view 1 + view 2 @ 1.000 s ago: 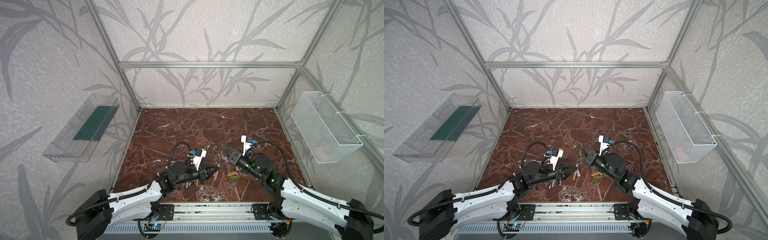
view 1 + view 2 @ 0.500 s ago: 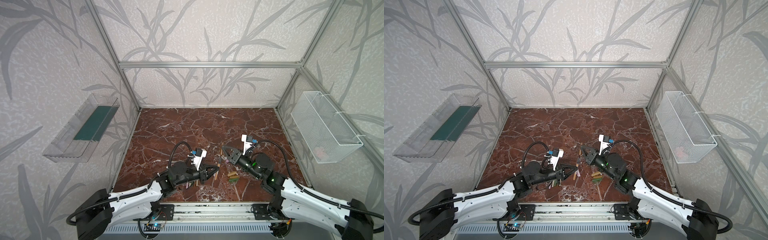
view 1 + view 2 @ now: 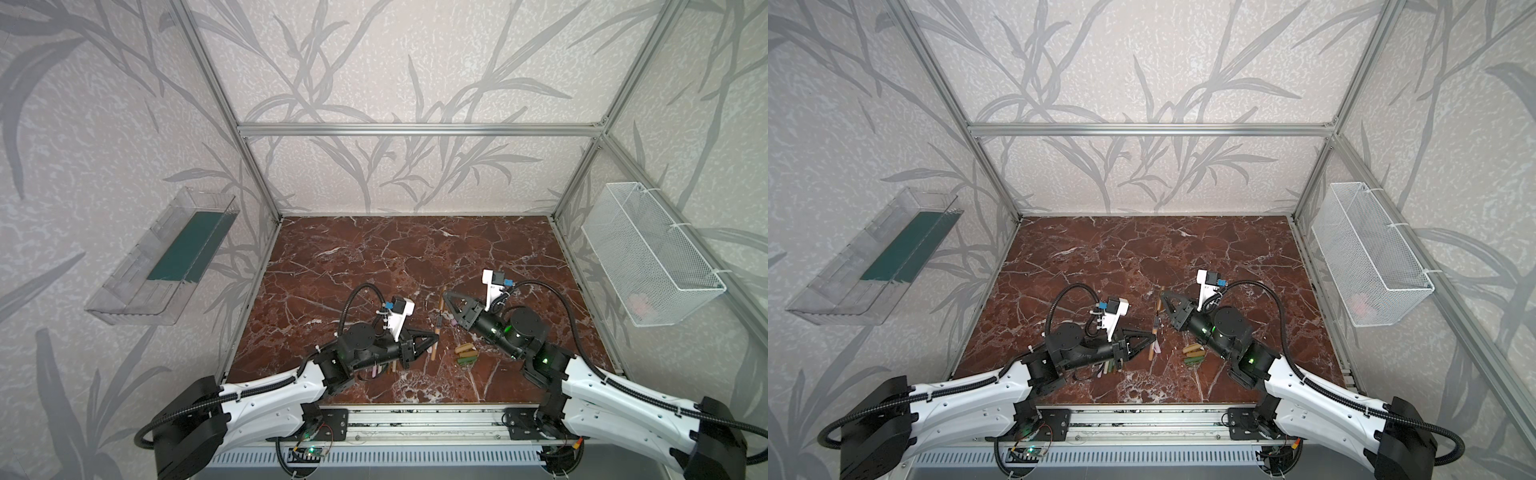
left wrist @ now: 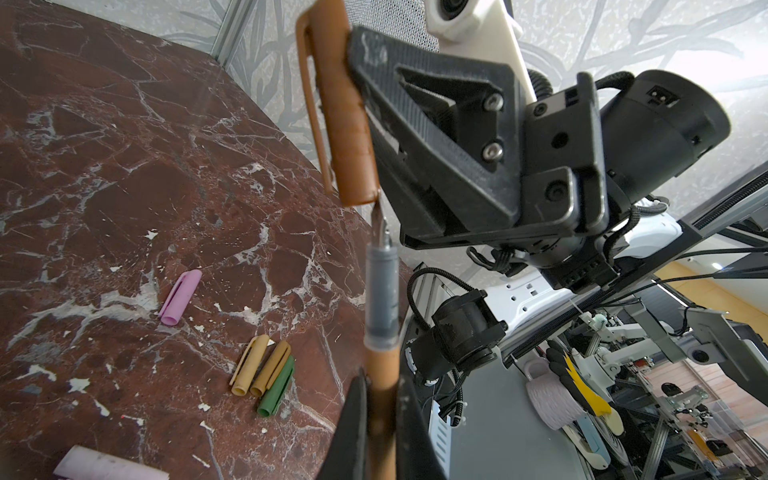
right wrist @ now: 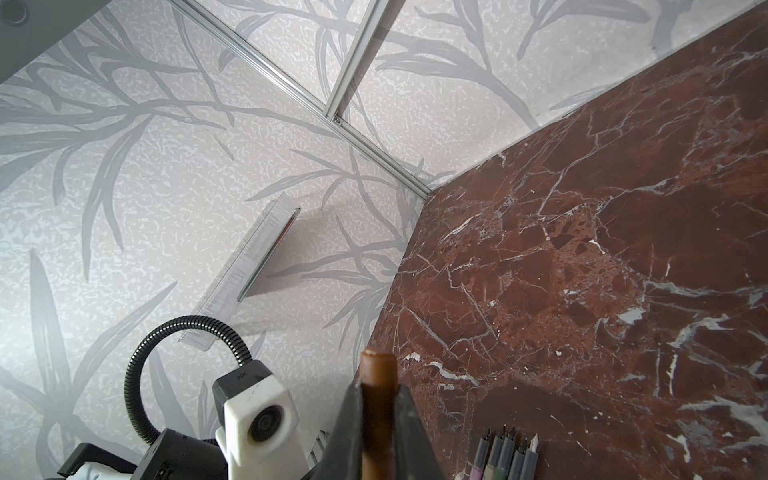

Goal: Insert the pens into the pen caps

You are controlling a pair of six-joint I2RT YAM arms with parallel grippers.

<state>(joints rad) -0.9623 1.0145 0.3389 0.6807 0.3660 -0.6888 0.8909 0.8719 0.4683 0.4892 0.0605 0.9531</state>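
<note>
The left pincer (image 4: 382, 399) is clamped on a brown pen (image 4: 380, 299), nib forward. The right pincer (image 5: 376, 399) is clamped on the brown cap (image 4: 347, 124), its mouth facing that nib. They meet low in the middle of both top views, above the table (image 3: 374, 257). The nib sits at the rim of the cap's mouth, off to one side and at an angle to the cap, so it needs lining up before a push. Five caps lie loose: two pink (image 4: 180, 297), two tan (image 4: 249, 365), one green (image 4: 276, 392). Five spare pens (image 5: 505, 455) lie side by side beneath the left arm.
</note>
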